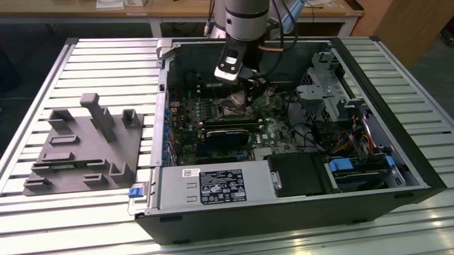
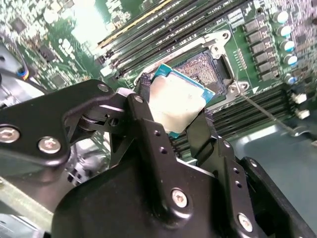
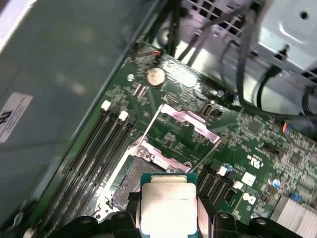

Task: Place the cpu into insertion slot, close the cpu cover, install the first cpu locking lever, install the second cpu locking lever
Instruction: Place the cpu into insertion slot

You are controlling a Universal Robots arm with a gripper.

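The black two-fingered pincer was clamped on the cpu, a small flat square chip with a pale silvery metal top, gripped by two opposite edges. The chip hung tilted just above the insertion slot, a dark square socket with a thin silver rim, and was not yet seated.

In the first wrist view the cpu cover, a thin silver metal frame, stood swung open beyond the socket. A thin wire locking lever lay unlatched beside it. By this showing, all four steps were left to do.

Long black memory slots ran close beside the socket, and dark cables hung near the cover. In the exterior view's upper middle the arm reached into the open black computer case on the slatted metal worktop. A grey moulded fixture sat at the exterior view's left.
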